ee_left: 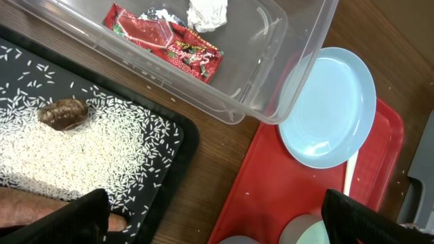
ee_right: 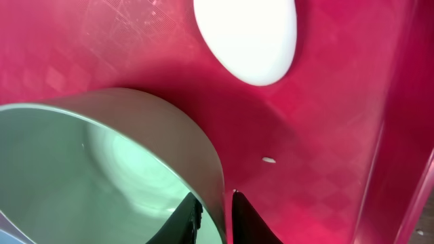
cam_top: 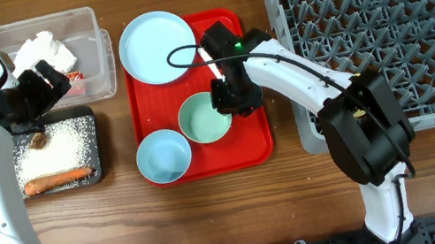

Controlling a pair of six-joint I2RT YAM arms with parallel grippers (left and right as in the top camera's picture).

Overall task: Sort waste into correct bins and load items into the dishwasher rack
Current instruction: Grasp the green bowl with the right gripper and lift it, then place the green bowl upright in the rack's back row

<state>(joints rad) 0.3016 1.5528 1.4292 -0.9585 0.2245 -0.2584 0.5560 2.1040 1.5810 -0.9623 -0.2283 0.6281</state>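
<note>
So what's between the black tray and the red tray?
Only a bare strip of wooden table separates black tray and red tray; the overhead view shows it.

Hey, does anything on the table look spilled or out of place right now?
One stray rice grain lies on the red tray beside the pale green bowl, apart from the rice spread in the black tray. Nothing else looks spilled or broken.

Right wrist view: the frame edges are cropping the white spoon (ee_right: 247, 34) and the pale green bowl (ee_right: 102, 176), and the right gripper (ee_right: 217, 218) pinching that bowl's rim is showing fingertips only. Left wrist view: the orange stick (ee_left: 34, 207) is running off the bottom-left corner.
</note>
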